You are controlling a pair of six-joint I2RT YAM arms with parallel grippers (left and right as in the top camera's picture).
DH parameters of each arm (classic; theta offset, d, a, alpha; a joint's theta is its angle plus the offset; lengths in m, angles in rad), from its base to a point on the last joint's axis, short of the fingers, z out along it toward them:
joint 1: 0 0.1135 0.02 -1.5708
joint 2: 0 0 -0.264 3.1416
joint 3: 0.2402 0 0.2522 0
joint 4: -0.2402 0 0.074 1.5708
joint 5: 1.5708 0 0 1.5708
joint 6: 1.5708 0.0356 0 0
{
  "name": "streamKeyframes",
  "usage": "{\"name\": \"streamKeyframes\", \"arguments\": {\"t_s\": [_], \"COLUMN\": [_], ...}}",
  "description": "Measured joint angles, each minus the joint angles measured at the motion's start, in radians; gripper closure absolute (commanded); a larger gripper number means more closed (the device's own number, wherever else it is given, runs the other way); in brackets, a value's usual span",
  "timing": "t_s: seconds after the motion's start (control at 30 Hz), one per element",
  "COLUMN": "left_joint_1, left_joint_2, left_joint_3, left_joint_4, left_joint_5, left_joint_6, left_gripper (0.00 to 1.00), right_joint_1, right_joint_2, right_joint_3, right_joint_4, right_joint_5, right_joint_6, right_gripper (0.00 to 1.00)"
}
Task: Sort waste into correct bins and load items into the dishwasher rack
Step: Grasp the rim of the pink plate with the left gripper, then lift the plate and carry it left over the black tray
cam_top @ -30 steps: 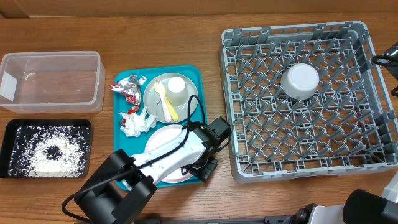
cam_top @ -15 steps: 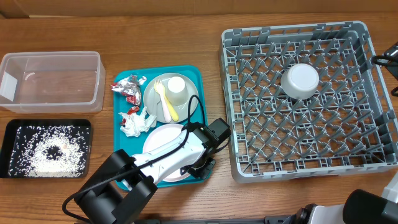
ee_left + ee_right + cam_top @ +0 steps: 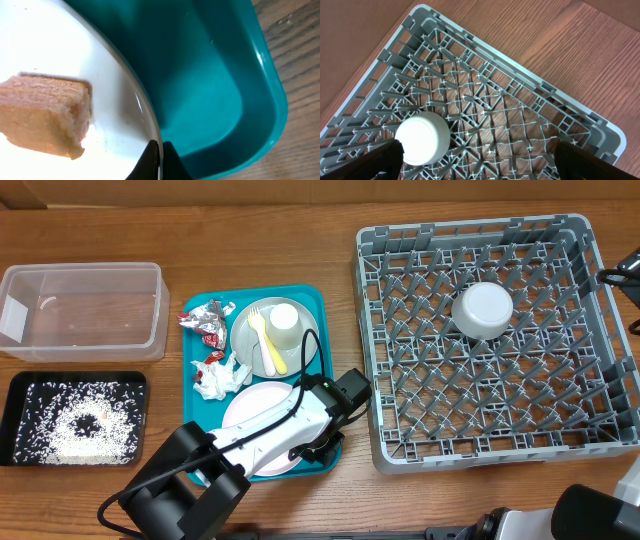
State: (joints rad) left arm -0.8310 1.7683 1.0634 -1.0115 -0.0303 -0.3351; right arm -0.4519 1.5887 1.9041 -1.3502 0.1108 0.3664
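Newly, left tool (image 3: pixel 160 159) tight on pink plate (image 3: pixel 55 45).

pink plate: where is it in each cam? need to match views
Overhead: pink plate in the lower half of the teal tray, partly under the left arm.
Left wrist: fills the left side, orange food cube on it, rim pinched by the left gripper.
Right wrist: not in it; only the rack and white bowl.
Shared landmark: teal tray, overhead and left wrist.

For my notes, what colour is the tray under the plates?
Teal; the tray shows best overhead.
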Motion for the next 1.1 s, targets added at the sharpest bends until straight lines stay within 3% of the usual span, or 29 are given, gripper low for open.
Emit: {"name": "streamKeyframes", "arguments": {"t_s": [0.53, 0.87, 1.1], "left_joint_1": [0.0, 0.0, 0.01], "left_joint_2": [-0.001, -0.002, -0.029], "left_joint_3": [0.261, 0.398, 0.469], "left_joint_4": [-0.251, -0.449, -0.495], "left_joint_5": [0.01, -0.078, -0.106], "left_joint_6": [-0.08, -0.199, -0.225], "left_gripper": [0.96, 0.96, 0.96], "right_joint_1": [0.0, 0.0, 0.0], "right_joint_2": [0.0, 0.0, 0.0], "right_joint_3": [0.0, 0.0, 0.0], "right_joint_4": [-0.001, 0.0, 0.0], "right_joint_5": [0.0, 0.0, 0.0], "right_joint_6": [0.0, 0.0, 0.0], "right_gripper": [0.0, 0.0, 0.0]}}
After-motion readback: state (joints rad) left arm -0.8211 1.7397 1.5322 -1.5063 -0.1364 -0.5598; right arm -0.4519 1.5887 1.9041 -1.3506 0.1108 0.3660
